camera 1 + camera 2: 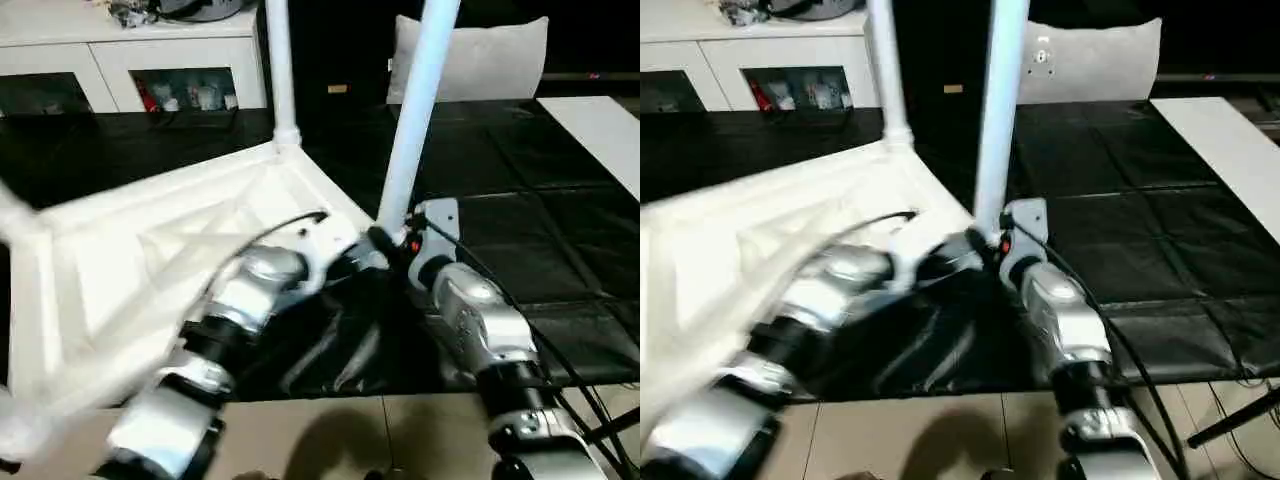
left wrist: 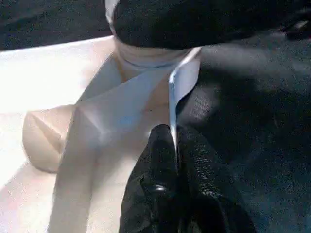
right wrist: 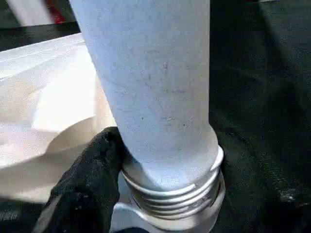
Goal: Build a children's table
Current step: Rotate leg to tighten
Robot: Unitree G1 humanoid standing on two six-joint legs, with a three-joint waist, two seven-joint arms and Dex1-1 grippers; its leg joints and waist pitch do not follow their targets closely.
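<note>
Table top (image 1: 150,250) lies underside up on the black mat (image 1: 560,250), left of centre. Far leg (image 1: 280,70) stands in its corner socket. Near-right leg (image 1: 415,110) is partly threaded. Right pincer (image 1: 385,245) grips its base. Left pincer (image 2: 176,145) is clamped on the top's rim.

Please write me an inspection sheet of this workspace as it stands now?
Surface: black mat over pale floor.
Job's things: tabletop upside down, ribs up; one leg upright in far socket; second leg at near corner, threads showing.
Clutter: flat board.
Grippers: left gripper pinches tabletop rim; right gripper at second leg's base.
Cables: black cable along right arm.
Surroundings: cabinet, cushion.
</note>
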